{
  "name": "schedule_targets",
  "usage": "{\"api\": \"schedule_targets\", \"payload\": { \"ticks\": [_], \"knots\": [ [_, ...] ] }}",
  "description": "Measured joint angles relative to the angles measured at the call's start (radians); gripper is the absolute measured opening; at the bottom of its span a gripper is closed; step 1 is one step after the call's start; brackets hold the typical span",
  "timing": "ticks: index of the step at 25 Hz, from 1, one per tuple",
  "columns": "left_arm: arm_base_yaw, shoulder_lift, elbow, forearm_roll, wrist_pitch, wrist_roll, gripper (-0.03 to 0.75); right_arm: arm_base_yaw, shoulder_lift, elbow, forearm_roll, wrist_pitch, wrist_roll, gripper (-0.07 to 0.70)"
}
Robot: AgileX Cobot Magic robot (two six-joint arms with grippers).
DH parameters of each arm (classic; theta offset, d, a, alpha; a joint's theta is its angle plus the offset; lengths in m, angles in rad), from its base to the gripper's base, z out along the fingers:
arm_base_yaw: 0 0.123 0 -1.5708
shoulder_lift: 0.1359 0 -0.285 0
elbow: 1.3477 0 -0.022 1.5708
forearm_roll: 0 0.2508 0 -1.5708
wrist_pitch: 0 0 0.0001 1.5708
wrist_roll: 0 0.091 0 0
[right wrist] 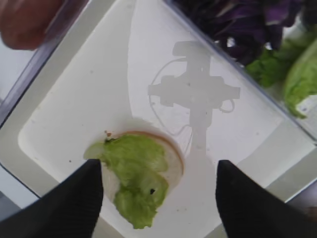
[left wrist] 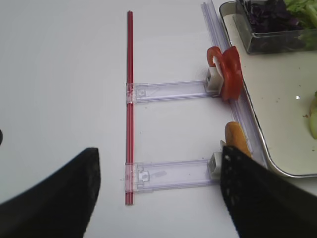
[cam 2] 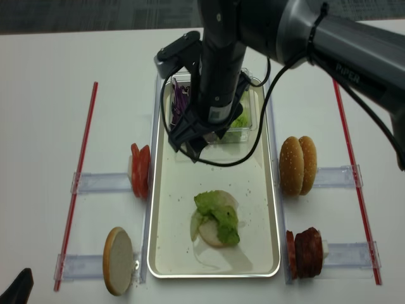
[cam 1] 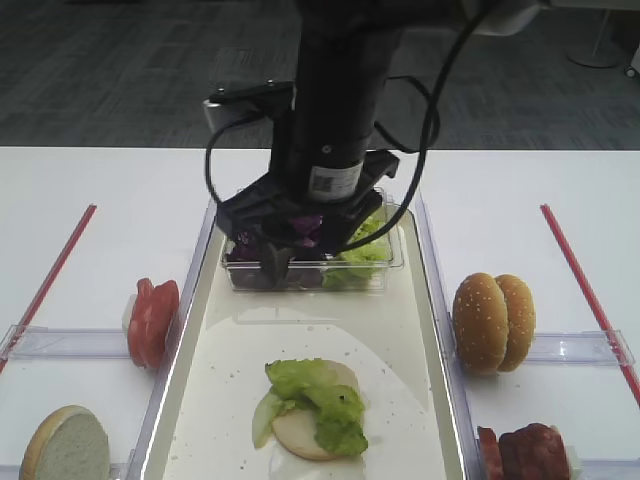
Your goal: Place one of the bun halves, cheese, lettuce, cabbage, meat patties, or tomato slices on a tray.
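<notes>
Nearest you, at the tray's (cam 1: 195, 350) six o'clock end, lettuce (cam 1: 322, 400) lies on a bun half (cam 1: 300, 436). It's limp and light, so pinch its thick fold. Your right gripper (cam 1: 283, 262) hangs released at twelve; the left (left wrist: 158, 191) looks spread too.

Bright even overhead light, no glare. Right gripper (right wrist: 158, 198) shadow crisp on tray (right wrist: 74, 99) in right wrist view; fingers (right wrist: 69, 203) close to lens, blurred. Left wrist view sharp mid-frame, fingers (left wrist: 54, 198) soft. High views slightly soft, floor dim.
</notes>
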Motion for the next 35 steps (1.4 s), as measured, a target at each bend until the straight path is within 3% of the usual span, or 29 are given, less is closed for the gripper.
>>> {"api": "schedule_targets", "payload": {
  "ticks": [21,35],
  "knots": [
    [0.0,0.0,0.0,0.0,0.0,0.0,0.472,-0.483,0.0,0.0,-0.026,0.0,0.0,0.509],
    [0.0,0.0,0.0,0.0,0.0,0.0,0.472,-0.7,0.0,0.0,-0.104,0.0,0.012,0.509]
  ]
}}
